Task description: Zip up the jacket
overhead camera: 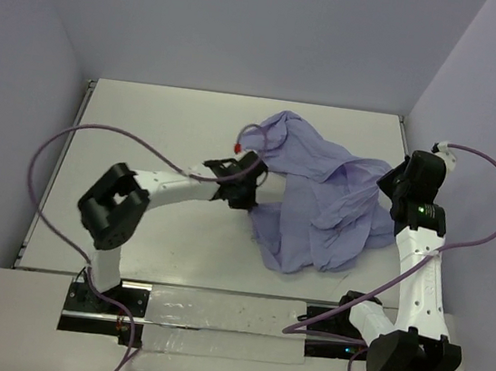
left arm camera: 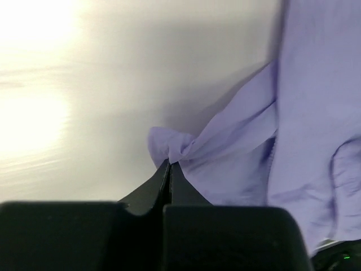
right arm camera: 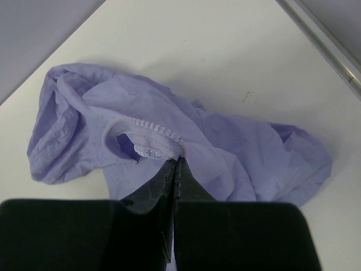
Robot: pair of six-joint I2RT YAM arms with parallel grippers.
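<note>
Pinching jacket (overhead camera: 319, 199) between them — left end effector (left arm camera: 169, 165), right end effector (right arm camera: 176, 161).

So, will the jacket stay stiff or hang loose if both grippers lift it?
Probably floppy: the jacket lies crumpled in soft folds, so it should sag between the left gripper and right gripper. Likely light: the cloth looks thin.
</note>
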